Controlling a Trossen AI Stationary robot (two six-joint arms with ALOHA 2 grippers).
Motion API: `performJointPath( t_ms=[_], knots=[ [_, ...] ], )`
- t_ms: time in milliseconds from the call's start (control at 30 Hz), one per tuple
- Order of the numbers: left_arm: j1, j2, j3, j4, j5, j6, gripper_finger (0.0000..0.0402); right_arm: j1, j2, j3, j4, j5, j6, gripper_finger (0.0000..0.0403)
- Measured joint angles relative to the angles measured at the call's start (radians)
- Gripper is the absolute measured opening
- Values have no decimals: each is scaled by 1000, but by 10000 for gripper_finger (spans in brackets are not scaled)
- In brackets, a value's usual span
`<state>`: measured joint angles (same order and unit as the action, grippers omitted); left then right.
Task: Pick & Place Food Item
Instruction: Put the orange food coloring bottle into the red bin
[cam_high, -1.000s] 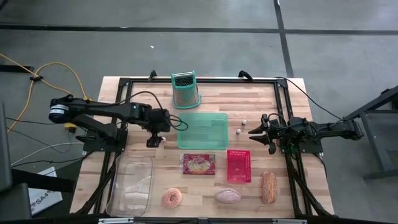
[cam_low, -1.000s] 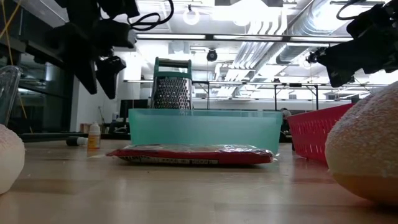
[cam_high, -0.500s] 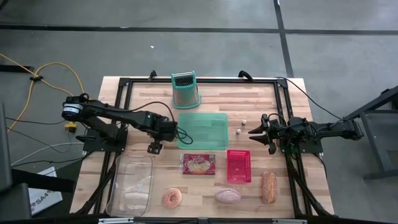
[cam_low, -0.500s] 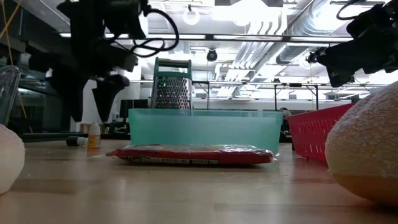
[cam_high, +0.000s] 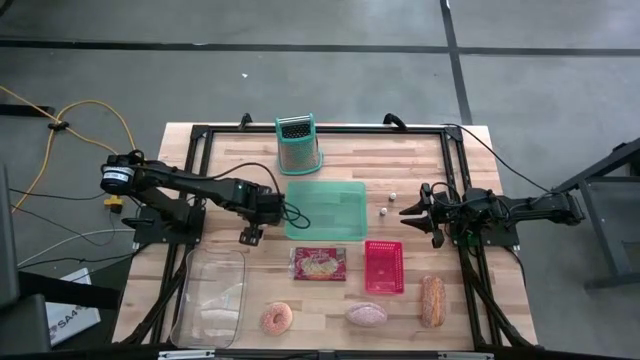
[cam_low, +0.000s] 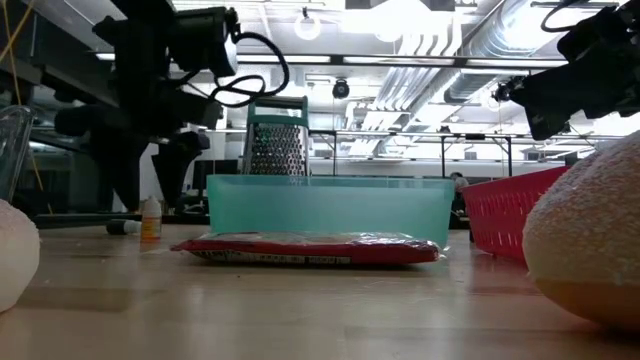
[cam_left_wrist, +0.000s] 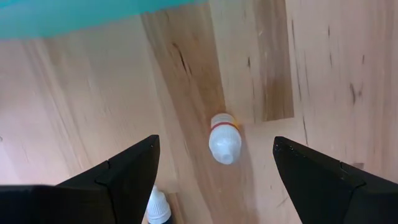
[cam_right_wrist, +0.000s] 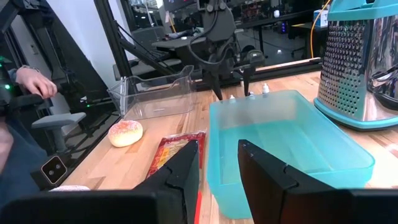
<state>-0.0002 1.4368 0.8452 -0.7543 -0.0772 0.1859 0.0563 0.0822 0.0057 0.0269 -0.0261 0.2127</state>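
Bottle (cam_left_wrist: 224, 138) lying between spread left fingers (cam_left_wrist: 124, 171), ungrasped, right fingers (cam_right_wrist: 183, 165) slightly parted, idle.

grater (cam_high: 297, 146) behind tub (cam_high: 326, 208) | packet (cam_high: 319, 264) before tub, basket (cam_high: 384, 266) right | donut (cam_high: 276, 319), bun (cam_high: 365, 314), loaf (cam_high: 432, 301) along front edge

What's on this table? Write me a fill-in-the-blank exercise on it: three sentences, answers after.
The left gripper hangs with its fingers ____ over a small white bottle.
In the high view, the food packet lies directly left of the ____ basket.
The right gripper waits on the far side of the teal bin from the ____ gripper.
Missing words: open; red; left.
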Motion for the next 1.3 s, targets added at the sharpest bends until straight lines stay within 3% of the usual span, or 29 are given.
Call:
performJointPath(
  t_ms=[200,533,1300],
  knots=[
    [0,0,0,10,0,-7,303,0,0,0,0,0,0,100],
    [0,23,-11,10,5,-49,258,0,0,0,0,0,0,100],
    [0,46,-11,27,28,-43,256,0,0,0,0,0,0,100]
  ],
)
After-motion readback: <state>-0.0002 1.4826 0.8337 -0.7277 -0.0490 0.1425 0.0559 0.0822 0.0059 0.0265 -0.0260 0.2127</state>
